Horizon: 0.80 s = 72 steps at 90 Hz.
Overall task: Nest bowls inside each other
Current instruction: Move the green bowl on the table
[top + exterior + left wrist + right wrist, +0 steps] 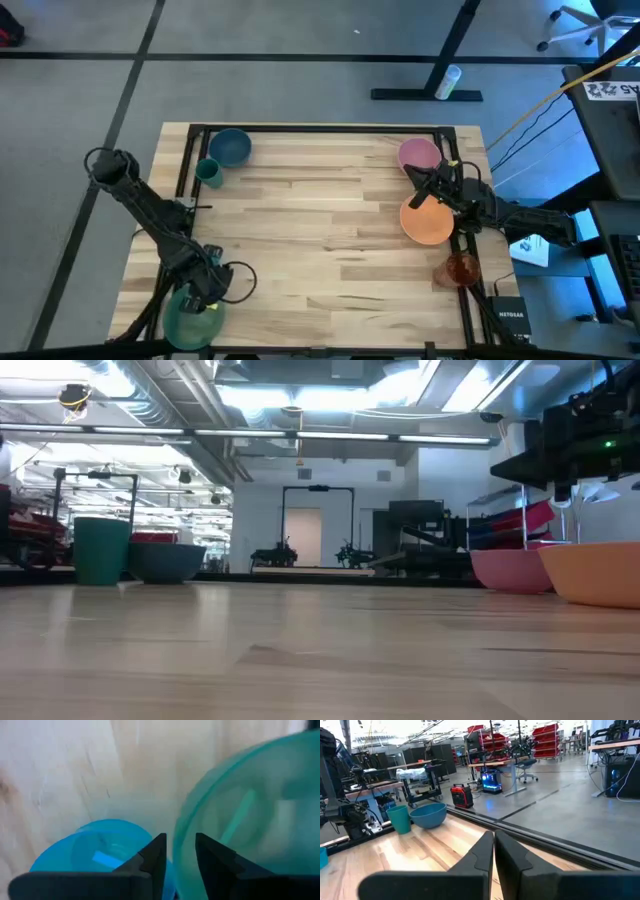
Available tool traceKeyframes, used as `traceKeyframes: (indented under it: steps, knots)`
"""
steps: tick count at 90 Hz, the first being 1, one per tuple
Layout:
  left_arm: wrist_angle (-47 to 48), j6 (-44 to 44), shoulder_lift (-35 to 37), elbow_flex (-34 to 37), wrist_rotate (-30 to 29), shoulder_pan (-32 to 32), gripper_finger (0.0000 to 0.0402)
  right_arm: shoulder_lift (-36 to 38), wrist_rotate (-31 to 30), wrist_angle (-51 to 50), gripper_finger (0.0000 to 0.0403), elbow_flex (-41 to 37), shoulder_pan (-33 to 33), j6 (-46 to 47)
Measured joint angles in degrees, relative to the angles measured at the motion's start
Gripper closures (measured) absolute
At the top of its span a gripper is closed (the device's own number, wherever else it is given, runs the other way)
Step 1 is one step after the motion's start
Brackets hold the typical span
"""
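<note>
A teal-green bowl is at the table's near left corner, with my left gripper still open around its rim. A bright blue cup stands right beside it on the wood. At the far left stand a dark blue bowl and a dark green cup. An orange bowl and a pink bowl rest on their bases at the right. My right gripper hovers shut over the orange bowl's far left rim, and in the low view it stays above that bowl. My left gripper has the teal-green bowl's rim between its two fingers, one finger inside the bowl and the other outside. The fingers come from above, pointing down. The bowl is not lifted off the table.
A see-through orange-red cup stands near the right edge, on the near side of the orange bowl. A dark metal frame runs along the table's far edge and sides. The wide middle of the wooden top is bare wood.
</note>
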<state>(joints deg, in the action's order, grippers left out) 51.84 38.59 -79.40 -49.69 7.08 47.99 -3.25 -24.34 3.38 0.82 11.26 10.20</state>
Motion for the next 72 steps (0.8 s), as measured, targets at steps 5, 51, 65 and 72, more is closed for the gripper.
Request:
traceKeyframes:
  steps: [5, 51, 65, 72]
  knots:
    - [-0.79, 0.0, 0.04, 0.22, -0.23, 0.0, 0.0315, 0.0, 0.0, 0.0, 0.0402, 0.0, -0.01, 0.02]
    - [-7.63, 0.62, 0.04, 3.19, -0.59, -4.18, 0.04, 0.0, -0.62, -0.02, 0.0402, 0.0, 0.01, 0.33]
    - [-7.57, -2.76, 0.04, 3.19, -2.09, -9.04, 0.0401, 0.0, -0.63, -0.02, 0.0402, 0.0, 0.01, 0.36]
    - [-7.58, -4.98, 0.04, 3.19, -4.11, -12.25, 0.0401, 0.0, -0.65, -0.02, 0.0402, 0.0, 0.01, 0.37]
